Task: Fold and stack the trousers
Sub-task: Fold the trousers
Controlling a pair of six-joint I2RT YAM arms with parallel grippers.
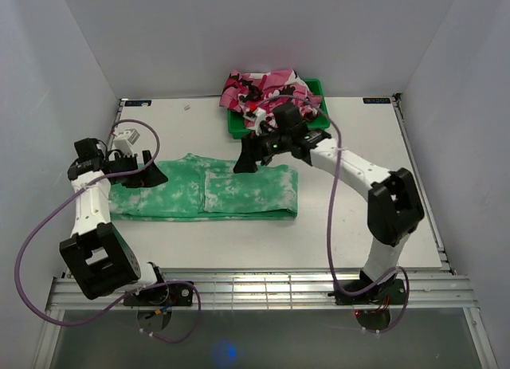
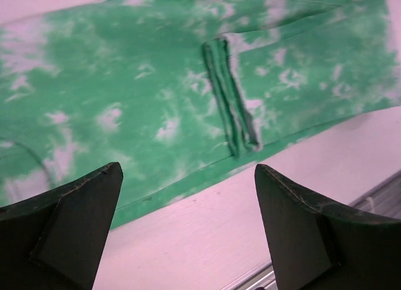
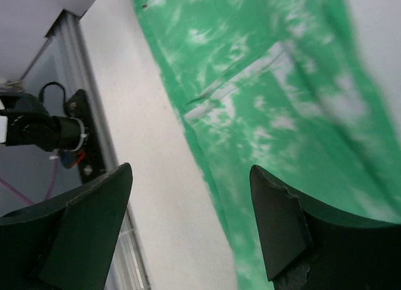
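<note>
The trousers [image 1: 207, 195] lie flat across the table's middle, folded into a long band of bright green with white blotches. My left gripper [image 1: 150, 168] hovers over their left end, open and holding nothing. In the left wrist view the left gripper [image 2: 188, 169] frames bare table just off the trousers' [image 2: 156, 83] edge, where a folded hem shows. My right gripper [image 1: 253, 150] hangs above the band's far edge near its middle, open and empty. In the right wrist view the right gripper [image 3: 191, 170] straddles the near edge of the trousers [image 3: 282, 102].
A green bin [image 1: 316, 86] at the table's back holds a pink camouflage-pattern garment [image 1: 267, 90]. A metal rail [image 1: 263, 289] runs along the near edge by the arm bases. White walls close in the white table [image 1: 358, 225] on three sides.
</note>
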